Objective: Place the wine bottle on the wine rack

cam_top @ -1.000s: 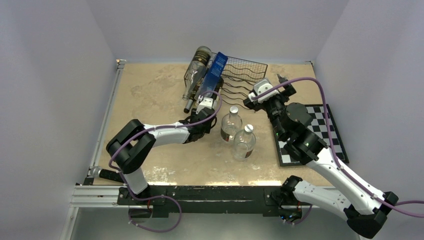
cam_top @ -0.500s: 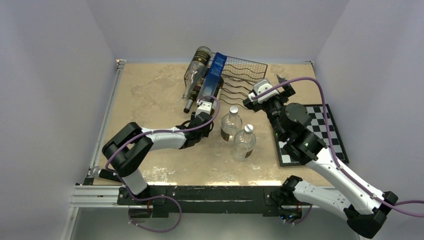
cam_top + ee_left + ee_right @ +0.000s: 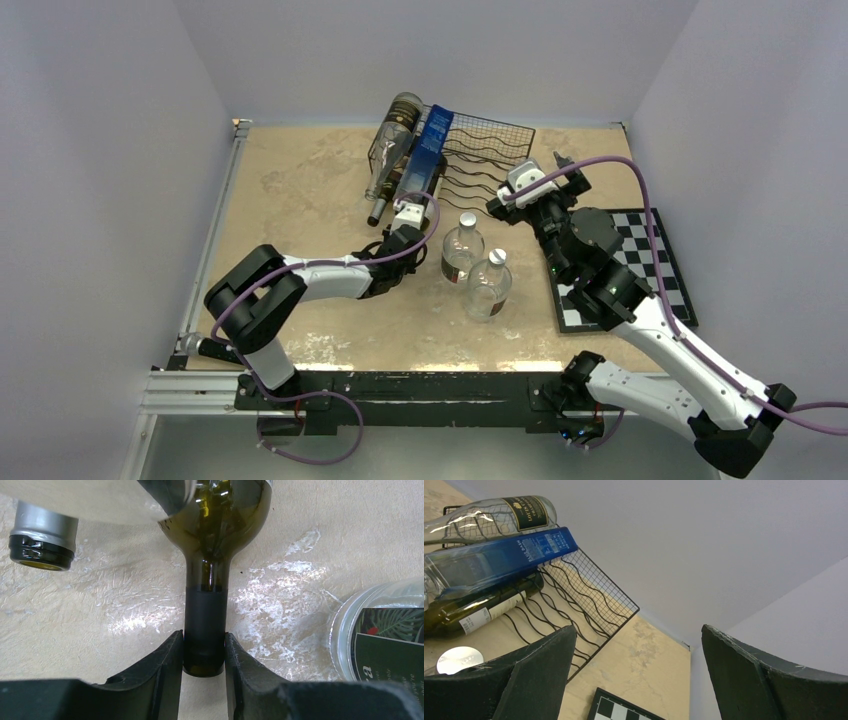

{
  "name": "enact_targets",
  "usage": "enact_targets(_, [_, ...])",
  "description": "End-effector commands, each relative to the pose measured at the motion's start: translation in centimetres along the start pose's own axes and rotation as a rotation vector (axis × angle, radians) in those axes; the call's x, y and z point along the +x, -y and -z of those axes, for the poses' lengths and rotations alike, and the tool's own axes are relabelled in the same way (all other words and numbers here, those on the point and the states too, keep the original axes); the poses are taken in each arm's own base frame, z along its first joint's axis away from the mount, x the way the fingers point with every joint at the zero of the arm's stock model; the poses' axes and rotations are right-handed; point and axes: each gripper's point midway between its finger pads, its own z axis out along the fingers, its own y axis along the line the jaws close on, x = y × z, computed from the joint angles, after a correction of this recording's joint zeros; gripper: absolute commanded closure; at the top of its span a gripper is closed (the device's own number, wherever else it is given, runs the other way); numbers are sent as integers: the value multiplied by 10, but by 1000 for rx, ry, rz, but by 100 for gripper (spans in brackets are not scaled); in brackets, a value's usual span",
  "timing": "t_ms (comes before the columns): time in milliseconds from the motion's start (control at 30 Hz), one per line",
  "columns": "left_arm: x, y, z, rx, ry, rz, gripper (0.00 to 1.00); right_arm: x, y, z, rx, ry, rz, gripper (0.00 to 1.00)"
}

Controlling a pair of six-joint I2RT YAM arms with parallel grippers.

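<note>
GRASP STAGE: Low over the bench, the left end effector clamps narrow on the mouth end of the wine bottle, with both fingers pressed to the dark neck. Two small clear bottles stand just to its 3 o'clock, and a chessboard lies at the bench's 3 o'clock edge. The right end effector hangs wide and empty at about 1 o'clock.

The wine bottle is dark green glass with a pale label. It lies on its side with the neck pointing to 6 o'clock and the body running under a blue bottle at the left end of the wine rack, which sits at the bench's 12 o'clock. Whether the bottle is seated in a cradle cannot be told.

The next move likely calls for guiding it squarely into a wavy cradle without jostling the blue bottle or the clear bottle beside it.
</note>
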Motion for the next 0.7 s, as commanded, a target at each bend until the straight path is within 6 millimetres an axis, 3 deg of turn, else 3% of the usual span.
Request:
enact_targets(0, [-34, 6, 5, 18, 94, 28, 100, -6, 9, 4, 33, 25, -42, 2])
enact_targets(500, [-81, 11, 14, 5, 209, 109, 100, -6, 9, 3, 30, 28, -34, 2])
enact_targets(667, [-87, 13, 11, -19, 228, 109, 100, -5, 7, 3, 24, 28, -24, 2])
